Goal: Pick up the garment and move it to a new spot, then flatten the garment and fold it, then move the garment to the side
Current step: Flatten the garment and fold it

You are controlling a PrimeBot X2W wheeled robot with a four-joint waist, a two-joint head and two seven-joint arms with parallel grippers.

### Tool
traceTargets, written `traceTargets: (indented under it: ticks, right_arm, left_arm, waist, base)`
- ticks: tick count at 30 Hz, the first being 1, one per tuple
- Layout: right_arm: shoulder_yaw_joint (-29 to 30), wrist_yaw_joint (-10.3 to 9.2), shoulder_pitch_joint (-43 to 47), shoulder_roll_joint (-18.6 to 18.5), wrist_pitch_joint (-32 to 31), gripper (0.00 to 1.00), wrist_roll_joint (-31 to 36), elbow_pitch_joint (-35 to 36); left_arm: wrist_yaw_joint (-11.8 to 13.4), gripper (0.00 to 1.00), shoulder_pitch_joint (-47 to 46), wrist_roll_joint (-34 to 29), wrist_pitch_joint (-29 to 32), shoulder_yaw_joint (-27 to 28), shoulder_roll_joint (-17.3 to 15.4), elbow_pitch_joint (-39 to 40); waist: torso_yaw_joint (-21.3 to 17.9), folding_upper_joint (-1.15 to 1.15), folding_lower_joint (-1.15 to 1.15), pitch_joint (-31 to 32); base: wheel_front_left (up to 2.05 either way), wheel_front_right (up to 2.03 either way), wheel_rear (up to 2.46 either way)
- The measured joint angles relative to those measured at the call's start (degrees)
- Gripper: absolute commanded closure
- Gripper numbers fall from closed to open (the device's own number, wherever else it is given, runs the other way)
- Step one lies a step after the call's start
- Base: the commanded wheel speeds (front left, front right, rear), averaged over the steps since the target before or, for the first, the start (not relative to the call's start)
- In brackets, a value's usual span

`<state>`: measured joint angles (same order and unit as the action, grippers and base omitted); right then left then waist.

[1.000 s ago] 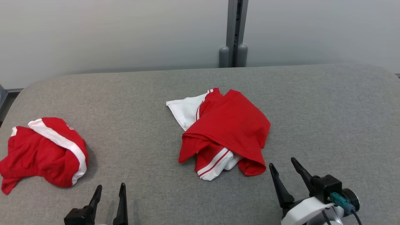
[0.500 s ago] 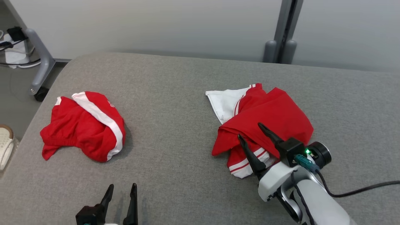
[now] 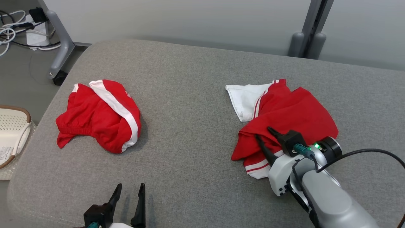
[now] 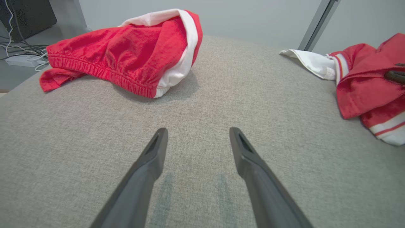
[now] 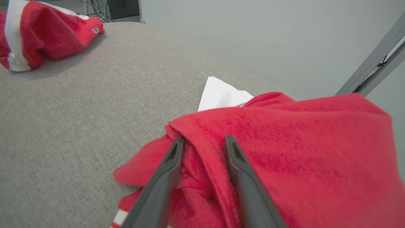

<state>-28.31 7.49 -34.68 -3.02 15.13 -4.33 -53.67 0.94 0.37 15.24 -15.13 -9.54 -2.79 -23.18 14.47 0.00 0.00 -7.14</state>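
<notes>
The garment (image 3: pixel 294 110) lies on the padded surface (image 3: pixel 190 95) at right; a second garment (image 3: pixel 98 117) lies well apart at left.

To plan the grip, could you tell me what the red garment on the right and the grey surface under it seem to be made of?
Red garment: soft matte knit, possibly polyester; it drapes in loose folds with a fuzzy texture. Grey surface: woven upholstery-like fabric, matte; a heathered weave shows.

Grey fabric tbl (image 3: pixel 190 177), pale wall (image 3: pixel 174 19) behind (cables (image 3: pixel 9 19) on floor (image 3: pixel 28 72), left)
</notes>
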Motion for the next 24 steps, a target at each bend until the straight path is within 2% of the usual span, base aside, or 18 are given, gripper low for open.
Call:
traceTargets:
  ticks: [1, 7, 11, 16, 19, 24]
  right_arm:
    - [0.13, 0.00, -0.32, 0.01, 0.00, 1.00, -0.16, -0.48]
    - [0.67, 0.00, -0.90, 0.05, 0.00, 1.00, -1.71, 3.00]
    - [0.42, 0.00, -0.91, 0.02, -0.01, 1.00, -3.69, 9.12]
    - [-4.31, 0.00, -1.74, 0.22, 0.00, 1.00, -14.06, 23.10]
    - [-4.79, 0.00, -3.27, 0.33, 0.00, 1.00, -20.97, 30.77]
    - [1.00, 0.00, -4.63, 0.36, 0.00, 1.00, -31.06, 41.12]
  left_arm:
    - [0.12, 0.00, 0.00, 0.07, 0.00, -0.02, 0.01, 0.01]
    - [0.42, 0.00, -0.12, 0.67, 0.00, -0.51, 0.00, 0.03]
    - [0.44, 0.00, -0.37, 0.90, 0.00, -0.92, 0.02, -0.22]
    - [0.38, 0.00, -0.18, 0.48, 0.00, -0.74, 0.01, -0.92]
    - [0.24, 0.00, 0.40, 0.40, 0.00, -0.47, 0.01, -1.24]
    - [0.05, 0.00, 0.94, 0.23, 0.00, -0.44, 0.01, -1.85]
  waist:
    - [-0.06, 0.00, 0.00, -0.02]
    - [-0.95, 0.00, 0.00, 0.10]
    - [-1.67, 0.00, 0.00, 0.89]
    - [-2.49, 0.00, 0.00, 2.62]
    - [-2.99, 0.00, 0.00, 3.73]
    - [-4.06, 0.00, 0.00, 4.81]
  base:
    - [0.00, 0.00, 0.00]
    - [0.00, 0.00, 0.00]
    - [0.00, 0.00, 0.00]
    - [0.00, 0.00, 0.00]
    - [0.00, 0.00, 0.00]
    - [0.00, 0.00, 0.00]
